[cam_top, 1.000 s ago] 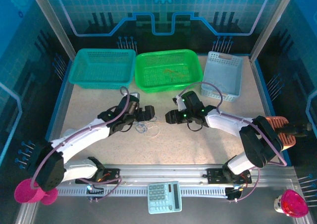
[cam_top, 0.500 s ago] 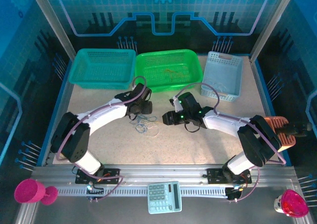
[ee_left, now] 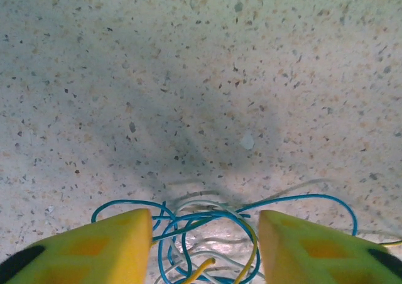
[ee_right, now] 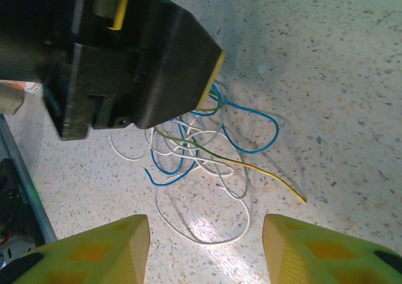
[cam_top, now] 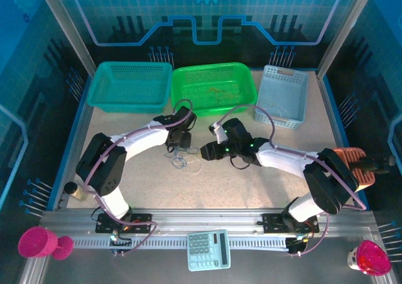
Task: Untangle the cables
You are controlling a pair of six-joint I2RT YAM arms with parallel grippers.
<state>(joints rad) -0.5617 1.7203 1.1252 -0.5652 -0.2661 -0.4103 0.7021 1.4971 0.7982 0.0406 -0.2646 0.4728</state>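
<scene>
Speckled table [cam_top: 270, 190] backed by blue panels [cam_top: 207, 20]: blue, white and yellow cables [cam_top: 186, 161] tangled well inside its edges; left gripper [ee_left: 205, 234] gapes around them, right gripper [ee_right: 206, 234] gapes empty.

Cool, even light; soft shadows and a glare patch on the tabletop [ee_left: 251, 58].

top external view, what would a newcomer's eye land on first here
First, the small tangle of blue, white and yellow cables in the middle of the speckled table. The left hand is right over it and the right hand points at it from beside, both open. Along the far edge sit a teal basket, a bright green basket and a pale blue basket.
</scene>
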